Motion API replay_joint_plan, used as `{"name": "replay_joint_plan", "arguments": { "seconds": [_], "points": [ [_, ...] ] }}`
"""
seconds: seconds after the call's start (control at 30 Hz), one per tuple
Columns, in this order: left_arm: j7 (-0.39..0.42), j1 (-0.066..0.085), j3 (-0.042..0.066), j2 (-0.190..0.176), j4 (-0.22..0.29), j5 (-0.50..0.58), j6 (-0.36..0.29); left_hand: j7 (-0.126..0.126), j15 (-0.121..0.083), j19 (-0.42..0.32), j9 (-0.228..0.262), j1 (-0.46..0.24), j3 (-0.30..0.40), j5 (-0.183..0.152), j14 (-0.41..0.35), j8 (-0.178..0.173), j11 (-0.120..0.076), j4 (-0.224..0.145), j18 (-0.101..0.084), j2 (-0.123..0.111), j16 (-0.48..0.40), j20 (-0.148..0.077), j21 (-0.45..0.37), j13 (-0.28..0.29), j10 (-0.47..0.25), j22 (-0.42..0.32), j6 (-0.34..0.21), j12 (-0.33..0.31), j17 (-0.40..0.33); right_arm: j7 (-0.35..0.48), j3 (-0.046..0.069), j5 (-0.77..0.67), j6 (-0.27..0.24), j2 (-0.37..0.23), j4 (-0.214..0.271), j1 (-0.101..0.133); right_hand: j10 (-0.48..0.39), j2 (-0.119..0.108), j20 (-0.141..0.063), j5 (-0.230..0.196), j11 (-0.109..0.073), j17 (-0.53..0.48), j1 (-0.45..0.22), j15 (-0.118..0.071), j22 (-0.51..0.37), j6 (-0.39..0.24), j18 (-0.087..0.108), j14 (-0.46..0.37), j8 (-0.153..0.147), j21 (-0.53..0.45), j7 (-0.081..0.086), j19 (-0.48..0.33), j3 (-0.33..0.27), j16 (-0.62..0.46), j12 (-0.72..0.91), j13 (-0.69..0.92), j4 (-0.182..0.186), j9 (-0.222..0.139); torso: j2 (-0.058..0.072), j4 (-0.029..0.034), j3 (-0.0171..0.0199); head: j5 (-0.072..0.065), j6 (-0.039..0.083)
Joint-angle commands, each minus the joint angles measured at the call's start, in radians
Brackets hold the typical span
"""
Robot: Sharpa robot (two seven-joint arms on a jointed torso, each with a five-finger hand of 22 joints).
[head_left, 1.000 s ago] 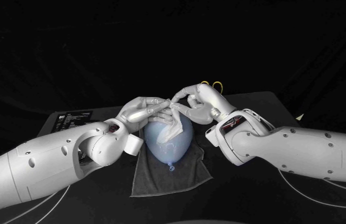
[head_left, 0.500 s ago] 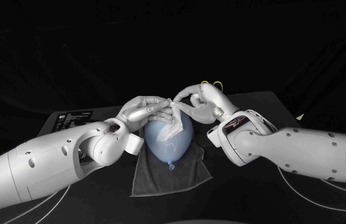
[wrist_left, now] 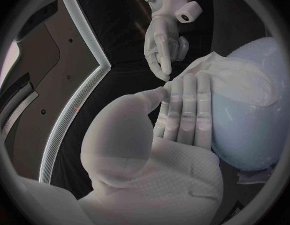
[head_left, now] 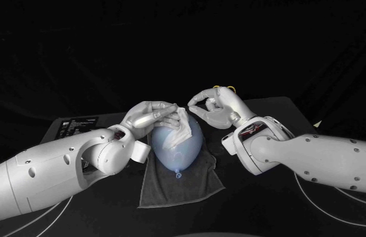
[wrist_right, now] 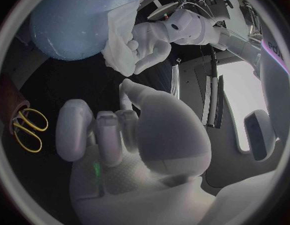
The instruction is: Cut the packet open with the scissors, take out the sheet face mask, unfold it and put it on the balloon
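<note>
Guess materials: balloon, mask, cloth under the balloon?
Balloon: likely thin latex or rubber; pale blue, slightly see-through, soft sheen, knotted neck.
Mask: white, limp, creased sheet, probably thin nonwoven fabric; the weave is too small to tell.
Cloth: dark grey, matte, slightly fuzzy, so probably towel or microfibre.

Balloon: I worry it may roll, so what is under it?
A dark grey towel lies under the balloon, spread on the black table. The balloon hides the towel's far part, so any prop there cannot be seen.
</note>
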Motion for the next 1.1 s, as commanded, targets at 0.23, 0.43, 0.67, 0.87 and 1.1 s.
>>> {"name": "replay_joint_plan", "arguments": {
  "seconds": [0.23, 0.43, 0.67, 0.87, 1.1],
  "points": [
    [0.013, 0.001, 0.001, -0.002, 0.003, -0.004, -0.013, 0.004, -0.003, -0.014, 0.109, -0.020, 0.066, 0.002, 0.004, 0.007, 0.001, -0.053, 0.009, 0.007, 0.009, 0.001, 0.017, 0.004, 0.004, 0.008, 0.003, 0.009, 0.005, 0.019, 0.001, 0.007, 0.003, -0.003, 0.005, 0.000, 0.066, 0.007, -0.004, 0.007, -0.006, 0.263, -0.011, -0.010, 0.186, 0.000, -0.009, 0.105, 0.014, -0.007, 0.001, 0.006, 0.007, 0.004, -0.004, 0.213, 0.001, 0.034, 0.000, -0.0001, -0.0002, 0.002, 0.001],
    [0.008, 0.001, 0.001, 0.000, 0.005, -0.001, 0.005, 0.006, 0.000, -0.023, 0.121, -0.034, 0.053, 0.001, -0.002, 0.005, 0.003, -0.037, 0.009, 0.023, 0.012, 0.006, 0.017, 0.005, -0.002, 0.010, -0.009, 0.007, 0.009, 0.049, 0.001, -0.003, 0.023, 0.011, 0.003, 0.000, 0.017, -0.076, 0.010, 0.006, 0.031, 0.263, -0.122, 0.018, 0.173, -0.114, -0.003, 0.105, -0.049, -0.056, 0.046, -0.013, -0.065, 0.004, -0.080, 0.157, 0.061, 0.006, 0.000, 0.0001, 0.0000, 0.003, 0.004],
    [0.007, 0.001, 0.001, 0.002, 0.007, -0.001, 0.024, 0.008, 0.002, -0.028, 0.123, -0.033, 0.040, 0.001, -0.008, 0.001, 0.005, -0.034, 0.009, 0.028, 0.011, 0.009, 0.014, 0.004, -0.007, 0.009, -0.017, 0.004, 0.010, 0.029, 0.000, -0.062, 0.067, 0.040, -0.018, 0.000, 0.001, -0.108, 0.028, 0.006, 0.054, 0.263, -0.129, 0.040, 0.169, -0.145, -0.001, 0.105, -0.087, -0.070, 0.069, -0.021, -0.113, 0.004, -0.097, 0.145, 0.073, -0.014, 0.001, 0.0008, -0.0008, 0.003, 0.006],
    [0.007, 0.001, 0.001, 0.002, 0.008, 0.000, 0.027, 0.007, 0.002, -0.029, 0.124, -0.030, 0.038, 0.002, -0.009, 0.001, 0.005, -0.036, 0.010, 0.030, 0.011, 0.009, 0.014, 0.004, -0.008, 0.010, -0.018, 0.004, 0.011, 0.016, 0.000, -0.084, 0.086, 0.055, -0.031, -0.002, 0.001, -0.109, 0.030, 0.006, 0.055, 0.263, -0.129, 0.041, 0.168, -0.144, -0.001, 0.105, -0.088, -0.072, 0.069, -0.021, -0.117, 0.004, -0.098, 0.145, 0.075, -0.015, 0.001, 0.0010, -0.0007, 0.004, 0.004],
    [0.009, 0.001, 0.001, 0.003, 0.008, 0.003, 0.023, 0.006, 0.001, -0.028, 0.124, -0.027, 0.037, 0.002, -0.009, 0.000, 0.004, -0.037, 0.011, 0.031, 0.012, 0.009, 0.015, 0.004, -0.008, 0.010, -0.018, 0.004, 0.011, 0.003, 0.000, -0.094, 0.091, 0.062, -0.041, -0.006, 0.001, -0.101, 0.033, 0.007, 0.052, 0.263, -0.115, 0.041, 0.170, -0.125, -0.001, 0.105, -0.086, -0.067, 0.065, -0.020, -0.125, 0.004, -0.095, 0.146, 0.076, -0.017, 0.000, 0.0001, 0.0000, 0.005, 0.002]
  ]
}}
